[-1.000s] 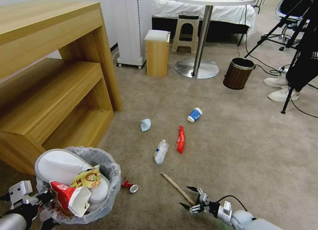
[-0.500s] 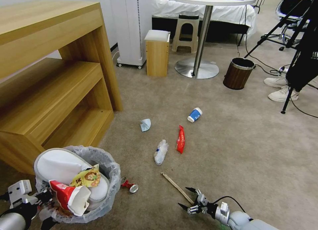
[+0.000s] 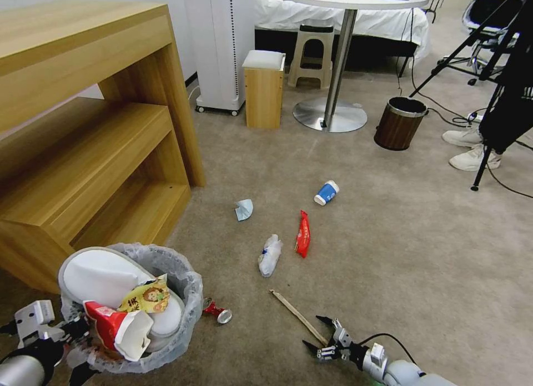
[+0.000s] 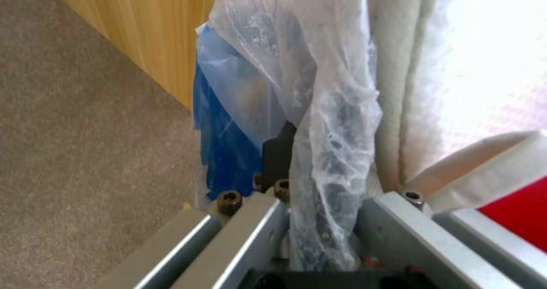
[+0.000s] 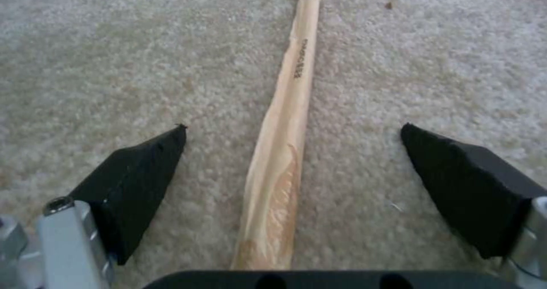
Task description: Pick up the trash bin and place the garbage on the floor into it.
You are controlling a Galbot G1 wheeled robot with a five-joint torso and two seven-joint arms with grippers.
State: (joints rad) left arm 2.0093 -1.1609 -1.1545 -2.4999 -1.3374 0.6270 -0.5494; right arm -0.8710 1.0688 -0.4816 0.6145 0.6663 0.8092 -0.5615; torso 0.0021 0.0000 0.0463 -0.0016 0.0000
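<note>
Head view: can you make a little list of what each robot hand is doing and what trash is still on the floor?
Left gripper: shut on the rim of the small round bag-lined trash bin.
Right gripper: open, either side of the long wooden stick.
In bin: white slipper, red-white carton.
On beige carpet floor: blue paper cup, red wrapper, crushed bottle, red can.

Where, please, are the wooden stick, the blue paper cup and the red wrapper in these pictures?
wooden stick [image 5: 285, 135]: right wrist view, mid-shaft.
blue paper cup [image 3: 326, 193]: head view, blue side wall.
red wrapper [image 3: 302, 234]: head view, middle of pack.
</note>
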